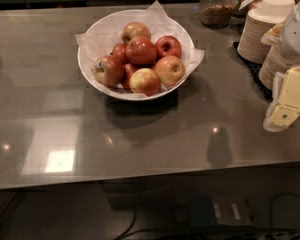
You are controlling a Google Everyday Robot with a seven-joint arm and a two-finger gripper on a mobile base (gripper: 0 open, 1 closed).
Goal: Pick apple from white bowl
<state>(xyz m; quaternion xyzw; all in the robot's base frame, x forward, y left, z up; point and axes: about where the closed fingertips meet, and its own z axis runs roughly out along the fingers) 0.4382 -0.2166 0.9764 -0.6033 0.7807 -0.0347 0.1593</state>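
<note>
From where I stand, the white bowl (81,64) sits on the grey counter (140,144), towards its far side and a little left of the middle. A crinkled paper liner (157,15) pokes over its rim. The bowl is heaped with apples. The apple (141,50), big, glossy and deep red, lies on top near the centre of the heap. A smaller dark-red apple (168,46) touches it on the right, and a paler apple (136,31) sits just behind it. Two yellow-and-red blushed apples (169,70) lie in front, by the near rim.

The tool (285,109) hangs at the right edge of the scene, above the counter and well apart from the bowl. It holds nothing that I can see. It is wide open.

Behind the tool stand tall stacks of tan paper plates (254,36) on a dark mat (251,70). A glass jar (217,6) of grain stands at the back of the counter.
</note>
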